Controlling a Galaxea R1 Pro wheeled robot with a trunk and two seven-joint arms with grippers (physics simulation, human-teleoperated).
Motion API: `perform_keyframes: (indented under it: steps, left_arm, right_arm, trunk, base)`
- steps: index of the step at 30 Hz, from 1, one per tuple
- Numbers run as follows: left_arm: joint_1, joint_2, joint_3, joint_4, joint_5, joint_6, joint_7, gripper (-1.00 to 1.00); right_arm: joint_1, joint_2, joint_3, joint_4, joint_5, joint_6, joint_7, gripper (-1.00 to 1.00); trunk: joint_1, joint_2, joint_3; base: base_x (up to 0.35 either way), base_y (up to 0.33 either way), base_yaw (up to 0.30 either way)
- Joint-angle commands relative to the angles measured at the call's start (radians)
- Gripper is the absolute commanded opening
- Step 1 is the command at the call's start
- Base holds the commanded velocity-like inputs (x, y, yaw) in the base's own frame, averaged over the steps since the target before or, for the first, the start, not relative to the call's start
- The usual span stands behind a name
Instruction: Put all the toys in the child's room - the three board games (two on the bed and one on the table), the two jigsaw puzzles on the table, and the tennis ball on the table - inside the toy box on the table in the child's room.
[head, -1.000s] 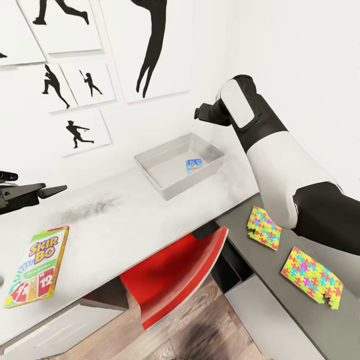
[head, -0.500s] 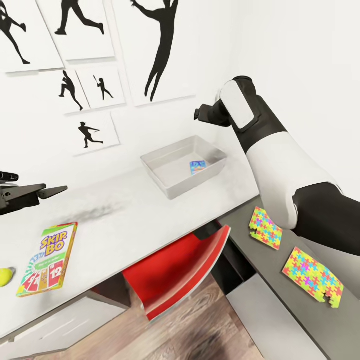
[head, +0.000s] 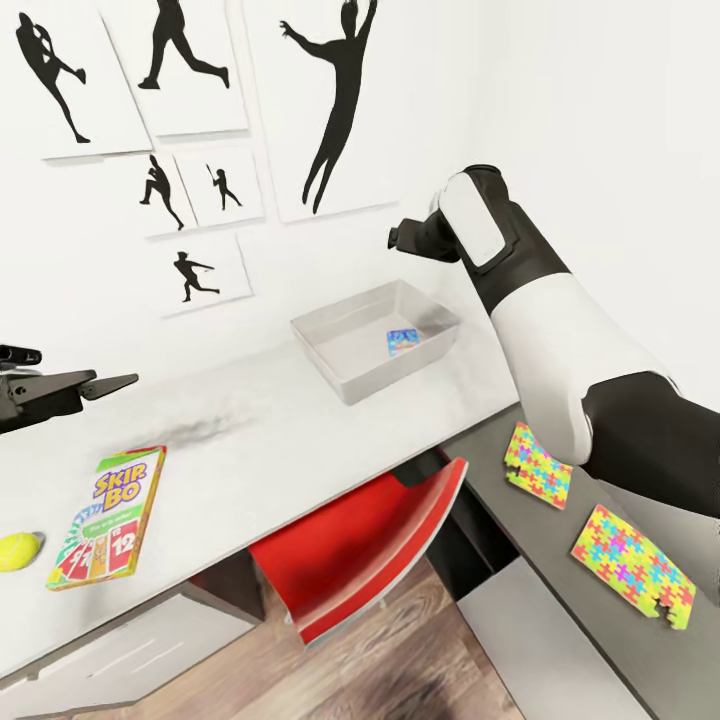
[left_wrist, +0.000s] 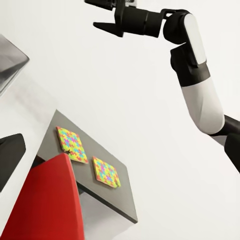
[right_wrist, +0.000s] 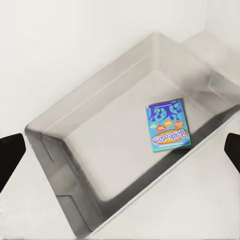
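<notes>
Cam panned; toy box (head: 345, 378) w/ game below right tool (head: 398, 237).

Child's bedroom, sports silhouette pictures (head: 335, 105) on white wall, white desk (head: 300, 425), red chair (head: 360, 545), wood floor (head: 370, 660)

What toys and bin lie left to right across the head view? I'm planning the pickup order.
tennis ball → Skip-Bo game box → toy box → nearer-the-bin jigsaw puzzle → other jigsaw puzzle

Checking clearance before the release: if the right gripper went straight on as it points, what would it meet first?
Probably the toy box floor, near the blue board game; depth is unclear.
</notes>
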Motion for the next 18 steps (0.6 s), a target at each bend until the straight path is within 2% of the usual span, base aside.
perform_keyframes:
  steps: [1,9,15,18]
  left_arm:
    - [-0.001,-0.001,-0.003,0.0,-0.001,0.01,-0.004,1.0]
    - [0.009,-0.012,-0.018,0.001,-0.003,0.005,-0.004,1.0]
    - [0.02,-0.03,-0.039,0.001,-0.007,0.004,-0.004,1.0]
    - [0.022,-0.038,-0.051,0.001,-0.017,0.003,-0.004,1.0]
  right_arm:
    - [0.003,0.0,0.002,-0.001,-0.008,0.002,-0.009,1.0]
    - [0.026,0.0,0.001,0.001,-0.007,0.021,-0.009,1.0]
    - [0.028,0.0,0.001,0.003,-0.01,0.052,-0.009,1.0]
    - [0.029,-0.015,0.0,0.001,-0.012,0.084,-0.007,1.0]
  trunk:
    - [0.001,-0.002,0.0]
    - [0.001,-0.002,0.013]
    - [0.001,-0.002,0.023]
    - [0.001,-0.002,0.028]
  base:
    - [0.0,0.0,0.07]
    - [0.0,0.0,0.07]
    - [0.0,0.0,0.081]
    - [0.0,0.0,0.109]
